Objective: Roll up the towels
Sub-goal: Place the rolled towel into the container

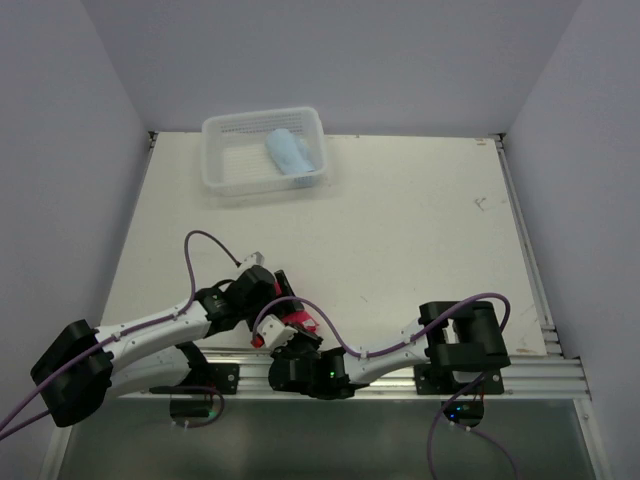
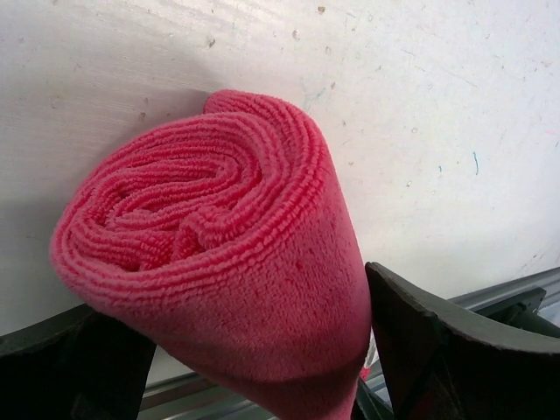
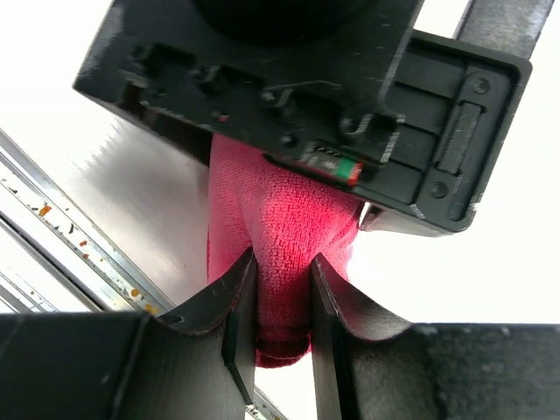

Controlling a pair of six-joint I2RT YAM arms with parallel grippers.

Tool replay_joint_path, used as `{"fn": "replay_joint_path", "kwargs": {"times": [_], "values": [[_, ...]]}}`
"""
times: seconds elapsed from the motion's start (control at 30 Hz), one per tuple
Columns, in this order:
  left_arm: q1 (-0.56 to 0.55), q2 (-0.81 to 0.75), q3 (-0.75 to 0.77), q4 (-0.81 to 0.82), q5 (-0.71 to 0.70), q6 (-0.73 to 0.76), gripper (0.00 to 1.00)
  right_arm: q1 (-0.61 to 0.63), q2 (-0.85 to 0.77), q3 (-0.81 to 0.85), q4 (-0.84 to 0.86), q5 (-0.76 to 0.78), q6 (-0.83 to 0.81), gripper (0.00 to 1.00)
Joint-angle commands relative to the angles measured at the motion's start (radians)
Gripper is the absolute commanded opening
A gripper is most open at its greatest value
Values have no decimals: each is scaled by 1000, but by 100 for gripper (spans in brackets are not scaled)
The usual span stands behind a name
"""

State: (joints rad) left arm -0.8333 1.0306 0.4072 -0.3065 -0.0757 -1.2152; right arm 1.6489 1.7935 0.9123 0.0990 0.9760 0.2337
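Note:
A rolled red towel (image 1: 297, 325) sits near the table's front edge, between both grippers. In the left wrist view the roll (image 2: 219, 254) fills the frame, its spiral end facing the camera, and my left gripper (image 2: 254, 367) has its jaws open on both sides of it. My right gripper (image 3: 282, 293) is shut on the other end of the red towel (image 3: 280, 236), pinching it between its fingers (image 3: 241, 315). A rolled light blue towel (image 1: 290, 153) lies in the white basket (image 1: 225, 128) at the back.
The metal rail (image 1: 400, 375) runs along the table's front edge just below the grippers. The left gripper's black body (image 3: 289, 79) hangs right above the right gripper's fingers. Grey walls stand close on the left, right and back.

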Motion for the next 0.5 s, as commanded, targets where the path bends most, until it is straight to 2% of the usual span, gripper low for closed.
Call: {"fn": "replay_joint_path", "kwargs": {"times": [0.0,0.23,0.33,0.47], "values": [[-7,51,30,4,-47,2,95,14,1,-16,88,15,-13,28],[-6,144,51,-19,-47,29,91,28,-11,-53,169,3,-43,31],[-9,169,58,-29,-44,49,87,31,-10,-56,186,15,-60,34],[-10,186,51,-20,-19,80,75,34,-16,-69,205,29,-65,38]]}}
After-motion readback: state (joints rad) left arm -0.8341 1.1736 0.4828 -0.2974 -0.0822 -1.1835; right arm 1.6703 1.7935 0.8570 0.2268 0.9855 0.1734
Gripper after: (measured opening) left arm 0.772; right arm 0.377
